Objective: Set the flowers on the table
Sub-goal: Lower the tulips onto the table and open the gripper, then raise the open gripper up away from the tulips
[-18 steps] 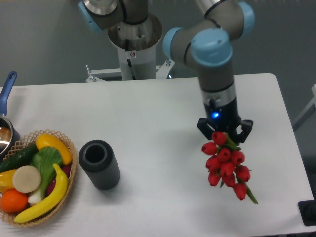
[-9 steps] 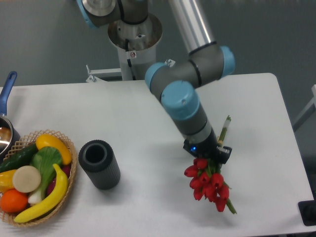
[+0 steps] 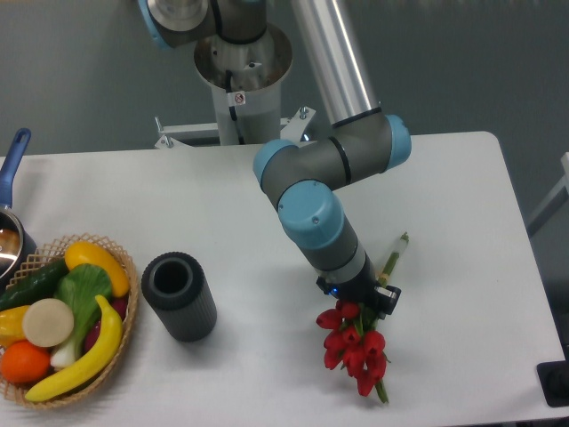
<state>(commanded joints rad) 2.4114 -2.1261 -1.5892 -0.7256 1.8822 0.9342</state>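
a: one bunch, the flowers [image 3: 354, 349], is hanging low at about five o'clock on the table [image 3: 267, 205], stems trailing toward two o'clock.

b: and the gripper [image 3: 358, 298] is clamping it near the blooms?

a: it is looking that way. i'm judging the bunch light, floppy and easily crushed, so the tied stems are the better hold.

b: the surface?

a: smooth and matte, with open room around it; the dark cylinder [image 3: 179, 296] and basket [image 3: 62, 322] are sitting well apart at nine o'clock.
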